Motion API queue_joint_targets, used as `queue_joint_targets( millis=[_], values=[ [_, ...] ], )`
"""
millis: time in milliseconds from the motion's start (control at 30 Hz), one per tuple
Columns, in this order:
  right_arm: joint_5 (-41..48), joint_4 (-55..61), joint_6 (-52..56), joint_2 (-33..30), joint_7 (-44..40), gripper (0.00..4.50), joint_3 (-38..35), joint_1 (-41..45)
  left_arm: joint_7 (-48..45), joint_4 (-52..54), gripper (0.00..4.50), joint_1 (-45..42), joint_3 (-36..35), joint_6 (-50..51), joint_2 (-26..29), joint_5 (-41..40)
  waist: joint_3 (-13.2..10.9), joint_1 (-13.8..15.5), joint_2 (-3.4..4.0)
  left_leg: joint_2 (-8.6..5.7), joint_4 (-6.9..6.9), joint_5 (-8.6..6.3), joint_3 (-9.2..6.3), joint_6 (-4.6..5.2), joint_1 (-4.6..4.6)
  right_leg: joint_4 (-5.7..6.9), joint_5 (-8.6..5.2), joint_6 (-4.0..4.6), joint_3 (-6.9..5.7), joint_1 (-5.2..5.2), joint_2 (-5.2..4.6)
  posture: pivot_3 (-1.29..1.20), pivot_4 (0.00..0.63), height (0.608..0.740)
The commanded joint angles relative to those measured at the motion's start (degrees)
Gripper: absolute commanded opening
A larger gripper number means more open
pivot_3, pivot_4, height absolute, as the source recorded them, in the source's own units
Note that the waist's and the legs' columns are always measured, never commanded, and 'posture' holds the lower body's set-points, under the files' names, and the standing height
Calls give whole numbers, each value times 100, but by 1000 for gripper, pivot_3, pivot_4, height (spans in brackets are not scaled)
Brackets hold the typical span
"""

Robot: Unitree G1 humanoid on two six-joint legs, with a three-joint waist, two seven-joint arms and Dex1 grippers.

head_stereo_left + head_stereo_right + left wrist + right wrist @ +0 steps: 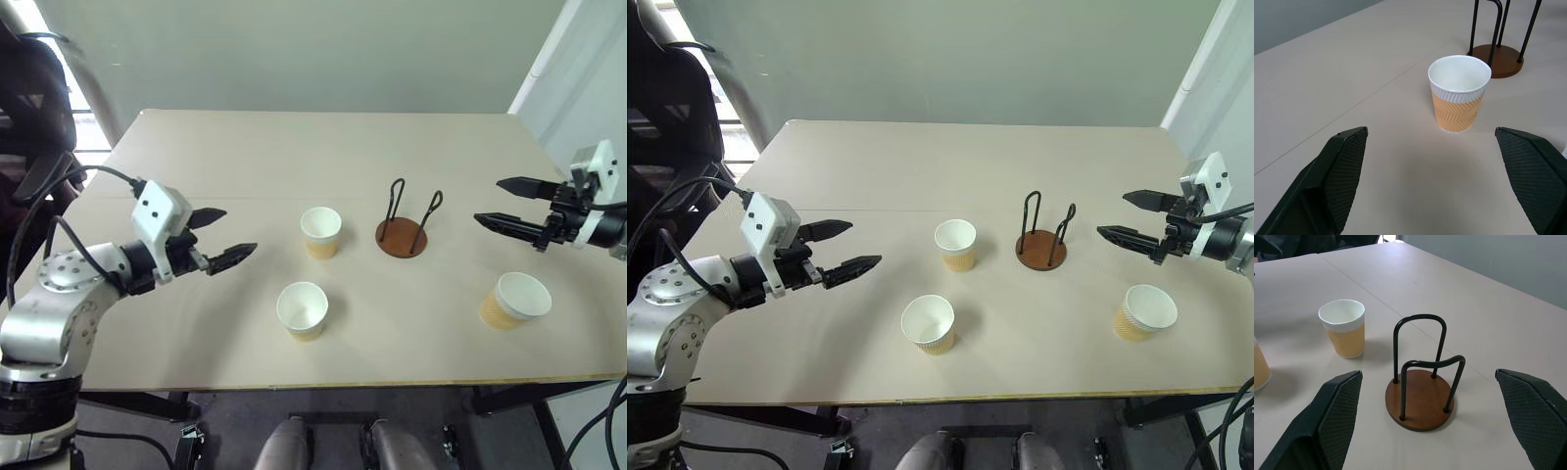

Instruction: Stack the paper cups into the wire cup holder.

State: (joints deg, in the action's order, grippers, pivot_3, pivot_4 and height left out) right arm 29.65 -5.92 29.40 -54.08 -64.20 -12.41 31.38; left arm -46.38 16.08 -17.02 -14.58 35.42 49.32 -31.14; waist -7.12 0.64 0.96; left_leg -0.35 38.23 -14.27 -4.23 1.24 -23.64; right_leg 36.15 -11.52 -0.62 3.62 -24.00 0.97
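Three paper cups stand upright on the beige table (245, 166): one (320, 232) at the centre, one (302, 309) nearer the front edge, one (514, 300) at the right front. The wire cup holder (403, 231), a brown disc with two black wire loops, stands empty just right of the centre cup. My left gripper (223, 236) hovers open above the table's left side, pointing toward the centre cup (1459, 93). My right gripper (509, 204) hovers open at the right, pointing toward the holder (1420, 391). Nothing is between either pair of fingers.
A dark chair (34, 108) stands beyond the table's left edge. A pale wall runs behind the table, and a white panel (578, 78) rises at the far right. Bare tabletop lies at the back and between the cups.
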Motion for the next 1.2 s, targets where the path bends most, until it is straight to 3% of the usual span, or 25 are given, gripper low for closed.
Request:
queue_joint_targets(
  millis=[33,433,633,933,1200],
  values=[
    [118,195,-38,-98,-65,4500,-228,29,-39,118,4454,-129,-142,-56,86,-40,0,0,0,0,0,0,0,0,0,0,0,0,0,0,0,0,150,740],
    [34,674,322,-365,-6,4500,-181,-395,-222,140,4454,-393,-61,20,178,-95,0,3,0,0,-2,0,0,0,-1,-1,0,1,-1,1,0,0,150,740],
    [-90,1582,1162,-550,368,4500,308,-551,-625,762,4454,-685,11,464,505,-673,-1,-8,-1,2,-4,-1,1,-3,1,-2,0,0,-1,1,1,0,150,740],
    [-715,1605,2126,366,1834,4500,1139,-70,-681,1116,4454,-774,188,749,639,-918,-3,-28,0,4,-3,1,1,-1,11,5,7,-11,1,2,2,0,150,740],
    [-983,1202,2479,1045,2473,4500,1343,292,-629,1206,4454,-696,105,756,697,-969,-3,-24,0,6,-7,1,0,-1,11,1,9,-16,-2,2,3,0,150,740]
  ],
)
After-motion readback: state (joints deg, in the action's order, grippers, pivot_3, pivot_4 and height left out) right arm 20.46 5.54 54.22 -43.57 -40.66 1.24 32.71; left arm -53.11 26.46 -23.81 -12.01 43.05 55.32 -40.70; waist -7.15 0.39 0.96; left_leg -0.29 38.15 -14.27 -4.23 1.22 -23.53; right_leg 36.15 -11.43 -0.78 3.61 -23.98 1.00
